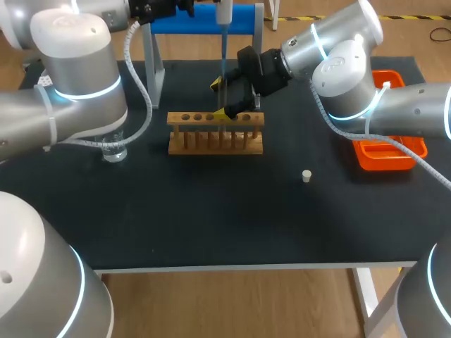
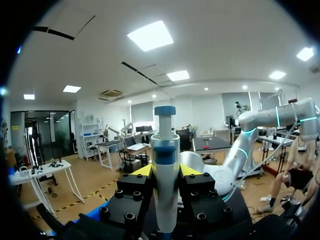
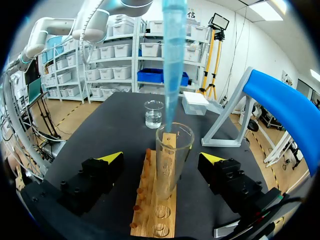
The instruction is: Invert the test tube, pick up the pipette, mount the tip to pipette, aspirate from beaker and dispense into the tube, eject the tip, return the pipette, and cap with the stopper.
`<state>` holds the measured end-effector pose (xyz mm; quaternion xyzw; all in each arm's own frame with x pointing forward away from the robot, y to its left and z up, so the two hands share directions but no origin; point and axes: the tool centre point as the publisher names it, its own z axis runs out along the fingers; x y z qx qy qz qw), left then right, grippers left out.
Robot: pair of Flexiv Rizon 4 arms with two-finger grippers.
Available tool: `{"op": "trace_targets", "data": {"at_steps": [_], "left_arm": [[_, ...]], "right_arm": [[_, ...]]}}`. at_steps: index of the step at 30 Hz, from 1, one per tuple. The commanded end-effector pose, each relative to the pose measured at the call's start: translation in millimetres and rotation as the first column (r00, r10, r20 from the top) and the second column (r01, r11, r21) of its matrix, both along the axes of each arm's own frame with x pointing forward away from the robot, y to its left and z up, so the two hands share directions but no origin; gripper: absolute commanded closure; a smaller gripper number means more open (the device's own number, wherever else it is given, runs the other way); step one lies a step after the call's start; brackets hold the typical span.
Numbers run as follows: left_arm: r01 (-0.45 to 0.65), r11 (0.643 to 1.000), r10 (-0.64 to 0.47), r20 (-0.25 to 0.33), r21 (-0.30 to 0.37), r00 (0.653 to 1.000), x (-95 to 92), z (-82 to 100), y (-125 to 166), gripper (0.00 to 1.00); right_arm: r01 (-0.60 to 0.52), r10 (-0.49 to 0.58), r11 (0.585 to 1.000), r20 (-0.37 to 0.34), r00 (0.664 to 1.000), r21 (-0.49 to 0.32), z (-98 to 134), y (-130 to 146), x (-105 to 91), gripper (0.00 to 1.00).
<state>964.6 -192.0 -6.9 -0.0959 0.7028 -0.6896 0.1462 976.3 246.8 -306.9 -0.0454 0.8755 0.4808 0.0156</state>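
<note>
**A:** Where is the test tube (image 3: 173,160)?

**B:** It stands upright in the wooden rack (image 1: 215,141), just above the middle of the head frame. In the right wrist view it is between the fingers of the right gripper (image 3: 161,159). They are spread wide, one on each side, and neither touches the glass.

**A:** And the pipette (image 2: 165,165)?

**B:** It hangs straight down from the top middle of the head frame. The left gripper (image 2: 165,172) is clamped on its body, with a yellow fingertip pressed to each side.

**A:** Is the tip on?

**B:** Yes, a long blue tip (image 3: 172,60), and its point sits at the tube's mouth. I can't tell whether there is liquid in the tube.

**A:** What else is on the black table (image 1: 211,218)?

**B:** The beaker (image 3: 153,115) holds a little clear liquid. It is at the left of the head frame, half under the left arm. The small white stopper (image 1: 306,175) lies alone right of centre, well apart from the rack. An orange tray (image 1: 384,158) is at the right edge, and a blue stand (image 1: 204,21) is at the top, behind the rack.
</note>
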Motion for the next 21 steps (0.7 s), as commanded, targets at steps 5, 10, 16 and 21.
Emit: {"op": "trace_targets", "data": {"at_steps": [5,10,16,21], "left_arm": [[0.0,1.0,0.0,-0.011,-0.007,1.0,3.1,-7.2,-0.7,1.0],[-0.003,1.0,0.003,-0.019,-0.005,1.0,4.2,-11.3,2.1,1.0],[-0.014,1.0,0.015,-0.017,0.008,1.0,5.8,-14.8,5.8,1.0],[-0.027,0.999,0.027,0.001,0.025,1.0,8.2,-15.1,6.9,1.0]], "right_arm": [[-0.002,0.002,1.0,-0.002,1.0,-0.003,0.7,-0.6,0.5,0.0],[-0.002,0.002,1.0,-0.002,1.0,-0.003,0.7,-0.6,0.5,0.0],[-0.002,0.002,1.0,-0.002,1.0,-0.003,0.7,-0.6,0.5,0.0],[-0.002,0.002,1.0,-0.002,1.0,-0.003,0.7,-0.6,0.5,0.0]]}}
